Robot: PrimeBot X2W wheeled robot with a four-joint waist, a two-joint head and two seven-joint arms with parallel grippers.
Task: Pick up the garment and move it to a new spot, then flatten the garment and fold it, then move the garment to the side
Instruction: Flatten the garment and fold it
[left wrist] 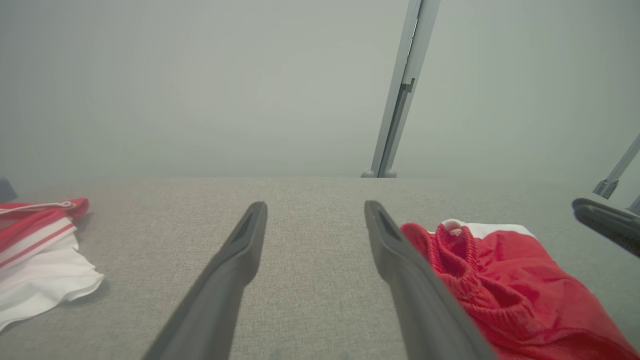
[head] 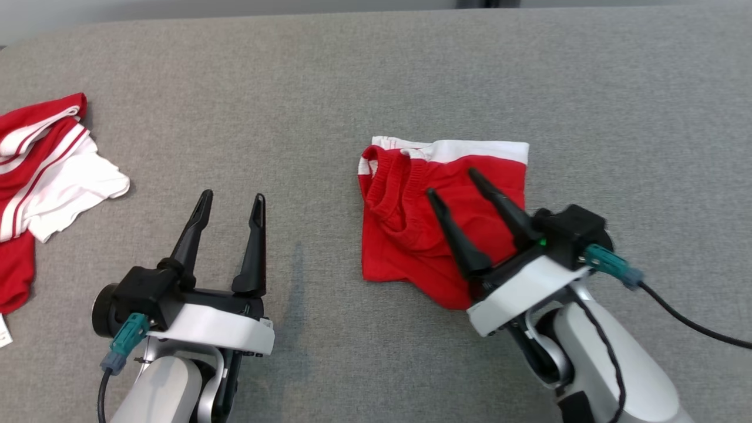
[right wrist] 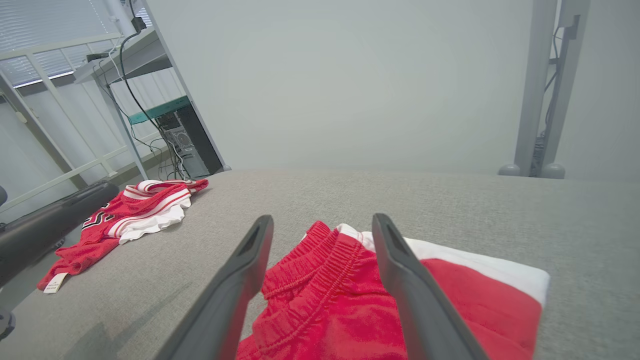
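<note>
Head view: my left gripper [head: 232, 195] and right gripper [head: 452, 182] gape wide, empty. The red garment [head: 399, 235] looks light and limp; I'd pinch its gathered left edge.

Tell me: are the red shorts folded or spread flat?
Folded: the red shorts form a compact, roughly square bundle, elastic waistband bunched on the left, white band along the far edge.

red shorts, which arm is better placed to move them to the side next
Likely right: the right end effector hangs open over the red shorts; the left end effector is open over bare grey surface beside them.
</note>
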